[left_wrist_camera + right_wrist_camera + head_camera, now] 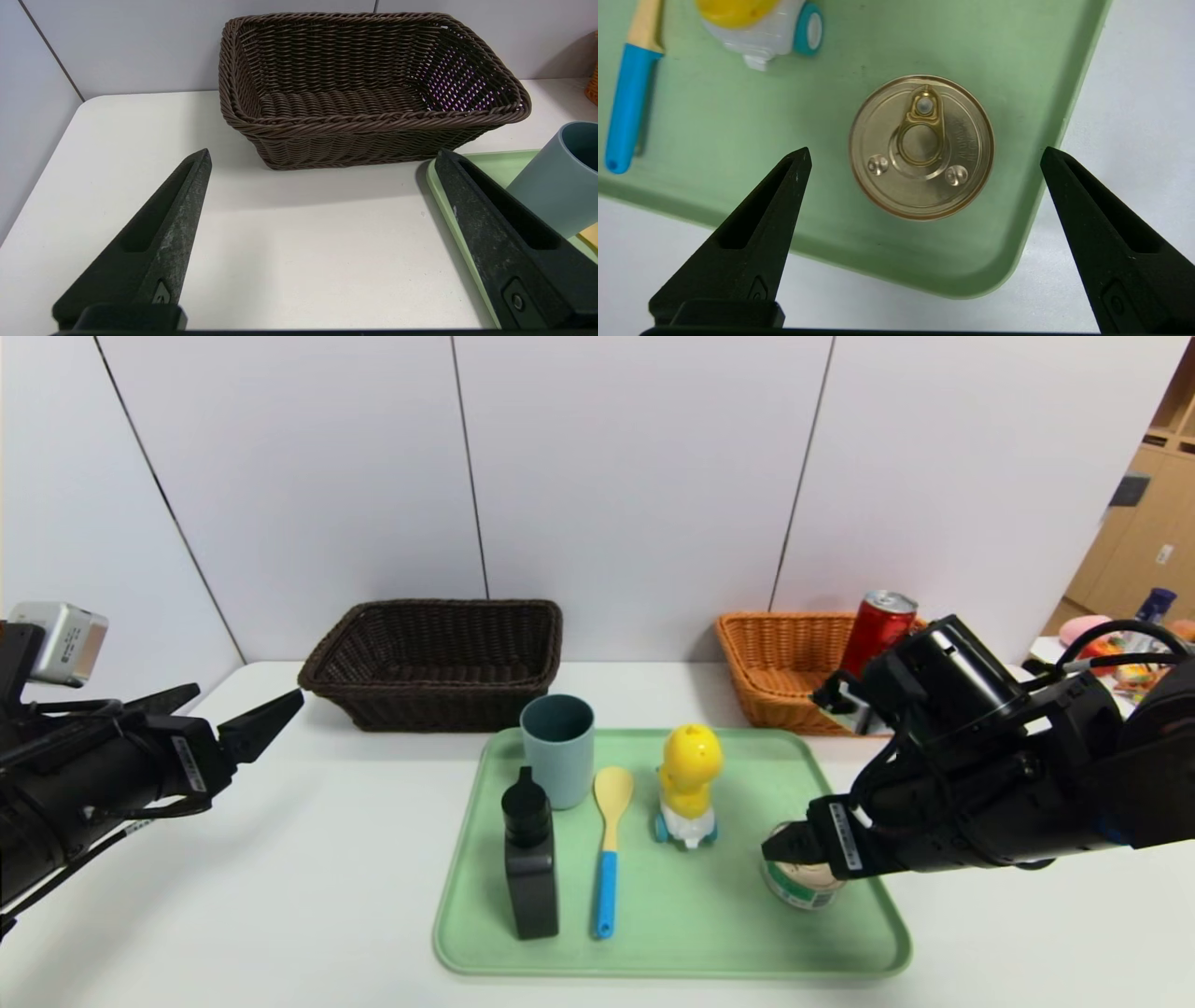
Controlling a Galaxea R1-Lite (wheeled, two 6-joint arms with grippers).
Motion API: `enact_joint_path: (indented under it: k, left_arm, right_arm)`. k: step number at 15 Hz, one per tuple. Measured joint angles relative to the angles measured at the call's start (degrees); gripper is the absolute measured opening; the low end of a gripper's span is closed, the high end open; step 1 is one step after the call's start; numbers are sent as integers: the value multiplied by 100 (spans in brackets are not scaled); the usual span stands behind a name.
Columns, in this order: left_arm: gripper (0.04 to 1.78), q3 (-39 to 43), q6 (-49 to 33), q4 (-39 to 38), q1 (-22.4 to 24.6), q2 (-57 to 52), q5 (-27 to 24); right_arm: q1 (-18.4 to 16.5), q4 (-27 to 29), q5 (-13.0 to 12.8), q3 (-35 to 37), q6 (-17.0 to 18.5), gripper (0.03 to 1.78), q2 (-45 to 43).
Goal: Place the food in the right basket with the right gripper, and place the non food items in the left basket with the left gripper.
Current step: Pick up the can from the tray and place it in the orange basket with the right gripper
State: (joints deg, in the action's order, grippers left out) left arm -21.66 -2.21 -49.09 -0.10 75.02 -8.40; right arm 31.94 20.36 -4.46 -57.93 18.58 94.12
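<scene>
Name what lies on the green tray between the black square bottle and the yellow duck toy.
In the head view, a wooden spoon with blue handle lies between the black square bottle and the yellow duck toy on the green tray.

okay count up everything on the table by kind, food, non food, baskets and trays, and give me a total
Food: 2, red drink can, round tin
Non-food: 4, cup, black bottle, spoon, duck toy
Baskets: 2, dark brown, orange
Trays: 1, green
Total: 9

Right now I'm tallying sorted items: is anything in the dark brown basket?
No, the left wrist view shows the dark brown basket with only its bare woven floor and walls inside.
</scene>
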Motion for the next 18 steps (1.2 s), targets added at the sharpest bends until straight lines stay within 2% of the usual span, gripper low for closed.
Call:
enact_joint_path:
  k: [2,5,8,11,14,16,18]
  left_arm:
    - [169,33,-5,0,0,0,0]
    - [169,67,-11,0,0,4,0]
    - [169,91,-13,1,17,11,0]
    - [169,118,-18,0,50,22,0]
    - [169,135,-13,-2,59,55,-4]
    - [169,138,-16,0,59,69,-4]
    - [169,138,-16,0,61,78,-4]
  right_arm:
    - [17,-466,-176,284,-26,169,22]
    - [223,-1463,-527,895,-76,170,-124]
    - [428,-2353,-567,1519,-235,170,-540]
    - [461,-3328,-551,2514,-792,170,-1122]
    - [367,-4812,-535,3511,-1510,170,-1441]
    - [339,-5806,-534,3950,-1737,170,-1364]
    - [334,-6738,-542,4315,-1803,170,-1124]
